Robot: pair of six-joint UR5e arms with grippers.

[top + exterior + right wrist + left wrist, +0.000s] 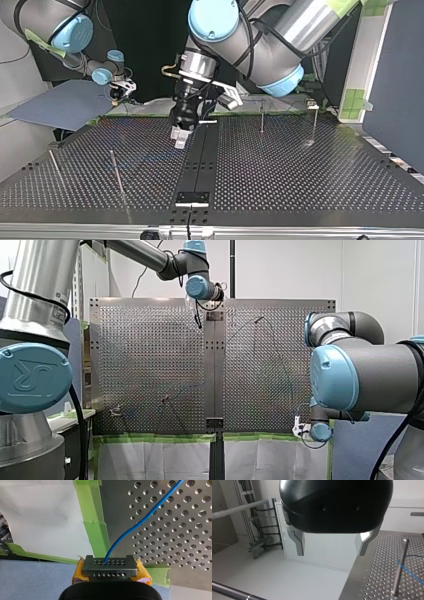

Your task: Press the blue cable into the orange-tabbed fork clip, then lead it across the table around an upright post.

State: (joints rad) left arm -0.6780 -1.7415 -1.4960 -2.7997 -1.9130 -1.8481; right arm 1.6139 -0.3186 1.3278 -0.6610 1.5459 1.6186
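Closest to the lens, my right tool (110,567) has its yellow pads (78,573) pressed together on the blue cable (137,524). The cable runs out from between the fingers and ahead of the tool over the perforated bench (175,530). Green tape (96,532) edges the bench just ahead of the tool.

Seen from the left wrist, my left tool (331,551) has its grey fingers (298,542) wide apart with nothing between them. Off to one side an upright post (400,567) stands on the bench, and the cable touches it as it crosses the shaft.

In the top view, my left tool (181,137) hangs low over the dark centre strip (200,160), pale fingertips down. My right tool (122,95) sits beyond the bench's far edge, well apart from it.

In the front view, from behind the arms, the cable shows only as a faint line over the bench ahead of my right tool (299,429).
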